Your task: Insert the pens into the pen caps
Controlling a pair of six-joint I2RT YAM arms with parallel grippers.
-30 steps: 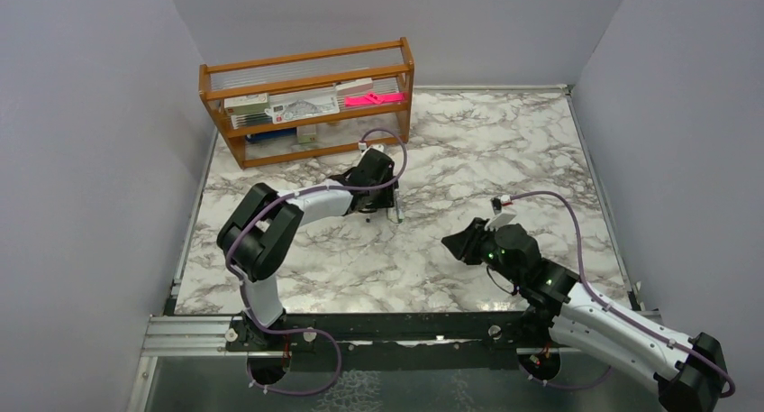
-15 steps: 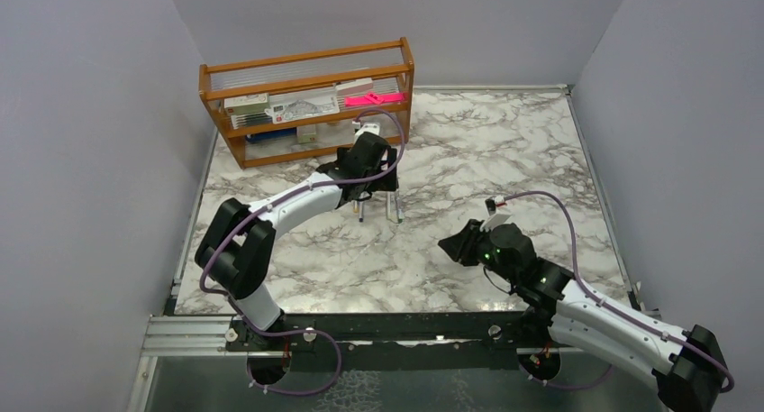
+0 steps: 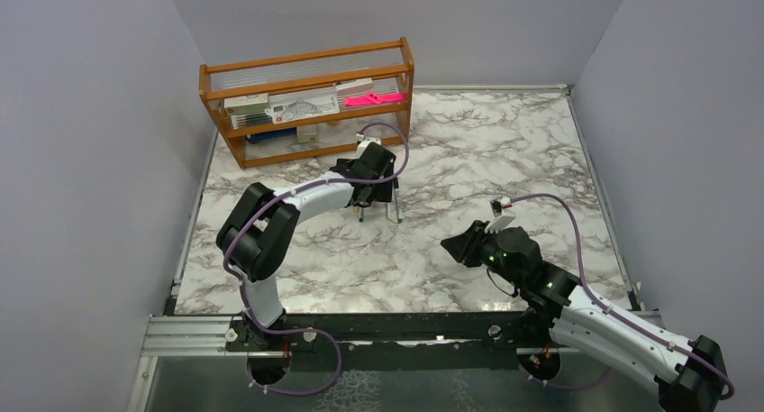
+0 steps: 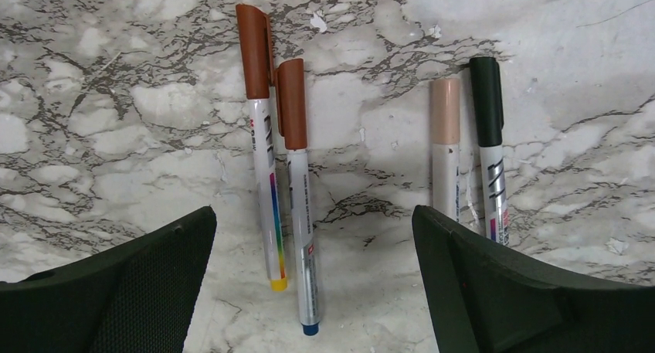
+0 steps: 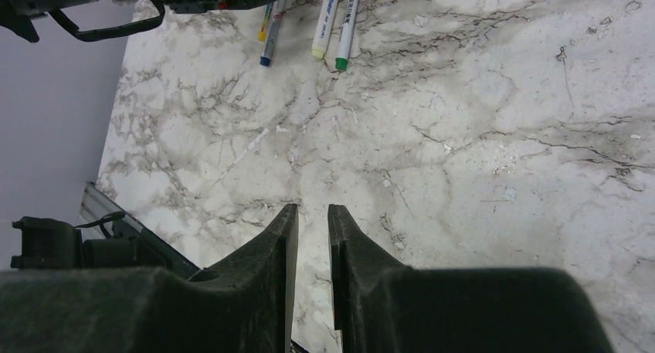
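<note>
1. Left wrist view: four pens lie flat on the marble tabletop (image 4: 100, 121), each with its cap on and the caps pointing away from the camera.
2. Two brown-capped pens (image 4: 263, 175) lie side by side and touching, the left one set a little further away. A peach-capped pen (image 4: 445, 160) and a black-capped pen (image 4: 489, 152) lie just beside each other to the right, apart from the first pair.
3. The left gripper (image 4: 313, 218) hangs over them, its fingers (image 4: 139, 291) spread wide and holding nothing. The brown pair lies inside the gap. The other pair lies at the right-hand finger, which hides their lower ends.
4. Right wrist view: the right gripper (image 5: 313, 214) has its fingers almost together, with a thin slit between them and nothing in it. The pens lie well apart from it, near the top edge.
5. Top external view: a wooden rack (image 3: 410, 87) of boxed stationery stands beyond the left gripper.
</note>
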